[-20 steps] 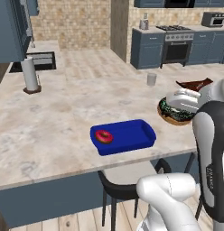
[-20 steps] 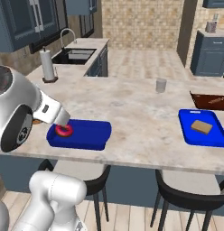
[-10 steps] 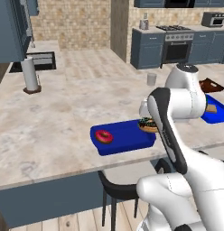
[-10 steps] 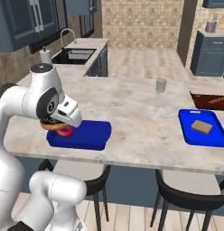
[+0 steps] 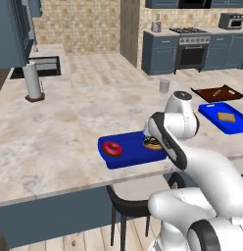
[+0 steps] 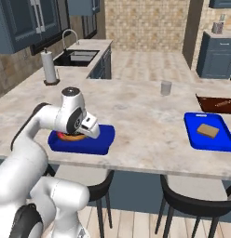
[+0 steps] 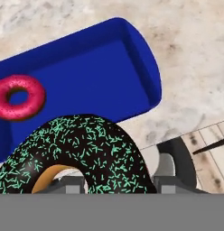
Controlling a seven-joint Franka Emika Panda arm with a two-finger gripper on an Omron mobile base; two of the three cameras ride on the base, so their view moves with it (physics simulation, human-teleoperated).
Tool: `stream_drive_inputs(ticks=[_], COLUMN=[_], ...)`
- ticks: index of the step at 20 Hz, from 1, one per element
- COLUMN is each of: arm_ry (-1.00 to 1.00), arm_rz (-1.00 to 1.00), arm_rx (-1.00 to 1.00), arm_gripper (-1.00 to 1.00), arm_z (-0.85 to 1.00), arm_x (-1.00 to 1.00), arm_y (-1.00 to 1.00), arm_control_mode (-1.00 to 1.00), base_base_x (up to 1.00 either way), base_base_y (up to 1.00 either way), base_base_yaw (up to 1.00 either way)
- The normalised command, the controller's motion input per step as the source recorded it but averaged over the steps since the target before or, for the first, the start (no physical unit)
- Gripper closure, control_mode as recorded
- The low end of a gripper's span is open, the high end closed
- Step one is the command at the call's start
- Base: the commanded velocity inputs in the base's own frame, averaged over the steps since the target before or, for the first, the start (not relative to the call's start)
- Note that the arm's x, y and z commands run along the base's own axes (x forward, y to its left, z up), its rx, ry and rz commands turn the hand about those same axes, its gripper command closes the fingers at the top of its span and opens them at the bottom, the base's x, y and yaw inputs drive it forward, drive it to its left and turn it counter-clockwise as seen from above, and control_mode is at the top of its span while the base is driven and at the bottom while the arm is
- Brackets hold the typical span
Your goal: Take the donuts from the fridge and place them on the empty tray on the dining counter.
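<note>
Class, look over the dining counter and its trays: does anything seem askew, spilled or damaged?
Nothing stands out. The pink donut lies flat in the blue tray, the chocolate sprinkled donut is intact in the tool, and nothing is spilled.

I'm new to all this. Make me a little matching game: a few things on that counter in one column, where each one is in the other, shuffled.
Things:
1. pink donut
2. sprinkled chocolate donut
3. tan food
4. paper towel roll

Places:
A. upright near the sink
B. held in the gripper above the blue tray
C. lying in the blue tray
D. on the other blue tray

Pairs: 1-C, 2-B, 3-D, 4-A
</note>
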Motion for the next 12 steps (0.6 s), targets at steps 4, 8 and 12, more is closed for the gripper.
stream_drive_inputs(ticks=[4, 8, 12], arm_ry=[0.00, 0.00, 0.00], arm_rz=[0.00, 0.00, 0.00], arm_rx=[0.00, 0.00, 0.01], arm_gripper=[1.00, 1.00, 1.00], arm_z=[-0.87, -0.78, -0.87], arm_x=[1.00, 1.00, 1.00], arm_y=[-0.04, 0.00, 0.00], arm_control_mode=[-1.00, -1.00, -1.00], base_base_x=[0.00, 0.00, 0.00], base_base_y=[0.00, 0.00, 0.00], base_base_yaw=[0.00, 0.00, 0.00])
